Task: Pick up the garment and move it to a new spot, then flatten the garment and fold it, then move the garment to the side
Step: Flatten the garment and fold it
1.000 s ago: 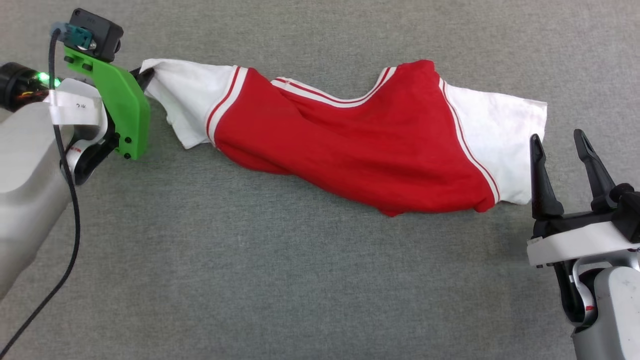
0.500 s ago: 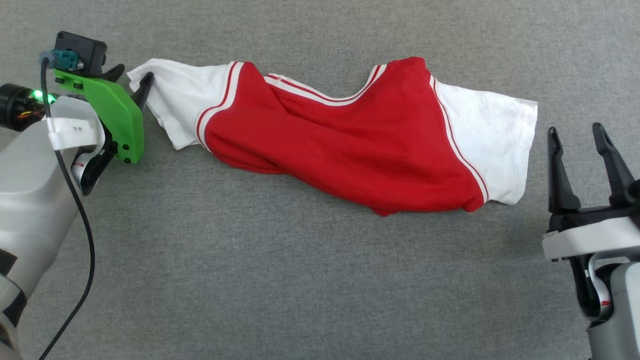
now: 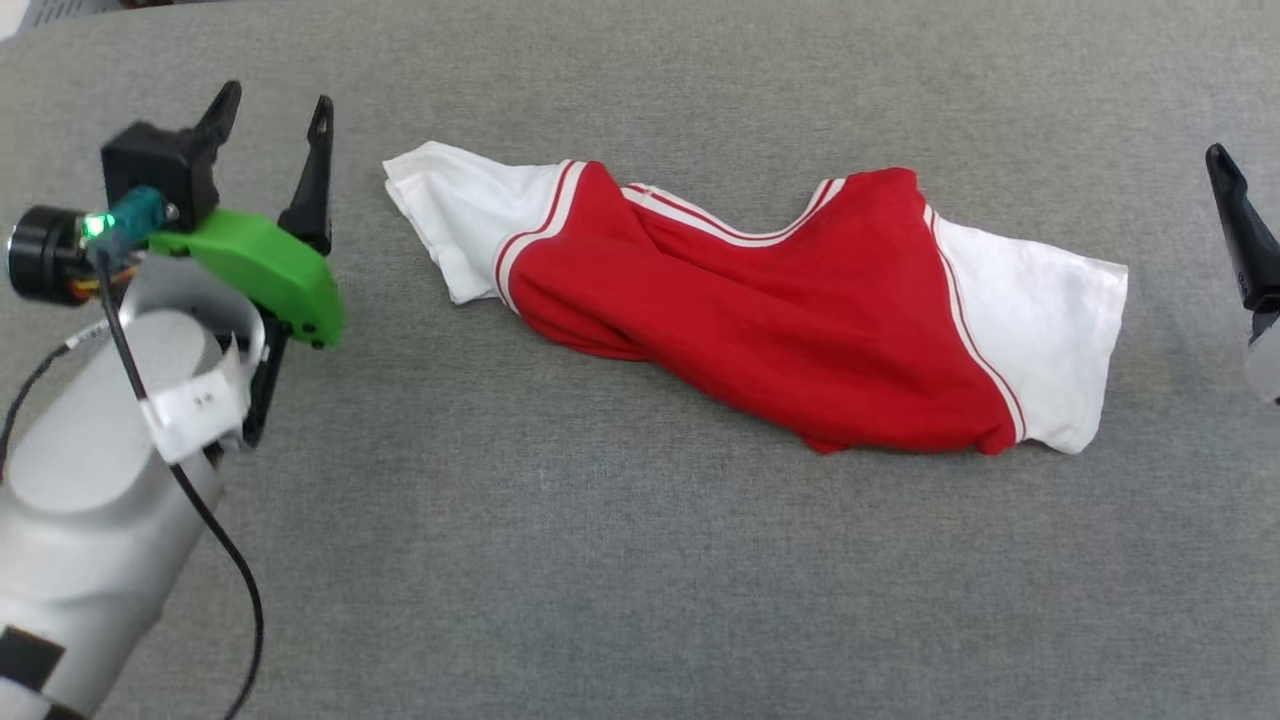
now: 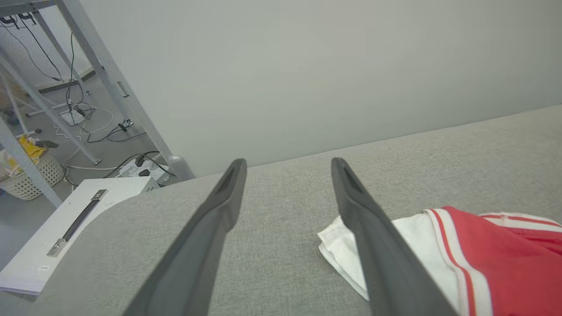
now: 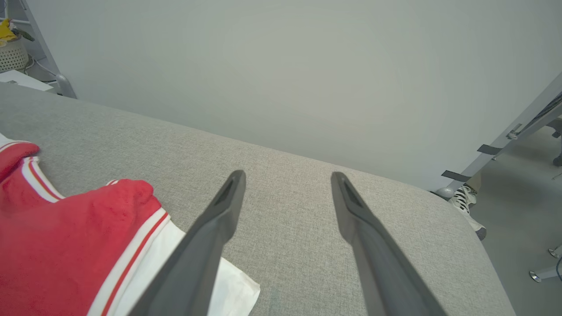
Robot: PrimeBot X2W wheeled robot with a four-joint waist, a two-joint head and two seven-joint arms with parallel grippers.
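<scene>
The garment (image 3: pixel 760 310), a red T-shirt with white sleeves and a striped collar, lies bunched and stretched sideways across the grey surface. My left gripper (image 3: pixel 275 105) is open and lifted clear, left of the garment's white left sleeve (image 3: pixel 450 210). In the left wrist view its fingers (image 4: pixel 210 228) spread wide with bare cloth surface between them, the sleeve (image 4: pixel 342 254) beside the right finger. My right gripper (image 5: pixel 287 175) is open too, right of the other white sleeve (image 5: pixel 228 285); one dark finger (image 3: pixel 1235 225) of it shows at the head view's right edge.
The grey padded table (image 3: pixel 600 560) stretches wide in front of the garment. A pale wall stands behind its far edge (image 4: pixel 395 136). Left of the table are a metal frame (image 4: pixel 109 83), floor cables and a white case (image 4: pixel 66 219). A person's shoe (image 5: pixel 467 206) shows at the right.
My left gripper has opened, let go of the white sleeve and drawn back upward. The sleeve has dropped onto the table. The head camera has shifted, so the right gripper sits further right.
</scene>
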